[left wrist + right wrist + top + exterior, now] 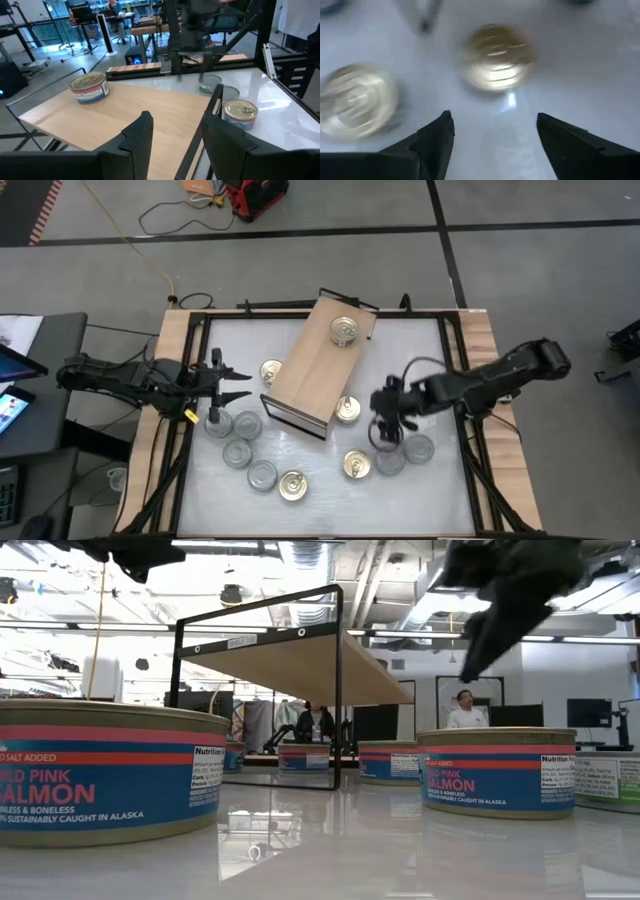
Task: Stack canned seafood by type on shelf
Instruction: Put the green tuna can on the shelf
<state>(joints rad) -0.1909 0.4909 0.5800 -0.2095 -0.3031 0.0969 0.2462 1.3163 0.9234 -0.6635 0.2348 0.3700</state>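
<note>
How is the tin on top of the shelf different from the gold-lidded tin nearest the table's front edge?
The tin on the shelf sits raised on the plywood top, alone. The front tin rests on the white tabletop, beside a silver-lidded tin. Both are flat, round, gold-lidded and upright.

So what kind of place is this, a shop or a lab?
Most likely a robotics lab or workshop: two robot arms work at a framed white table, cables trail over the grey floor, and people sit at desks with monitors behind.

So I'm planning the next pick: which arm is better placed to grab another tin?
The right gripper: it is moving open over the table, to the right of the gold-lidded tins. The left gripper waits open at the table's left edge.
</note>
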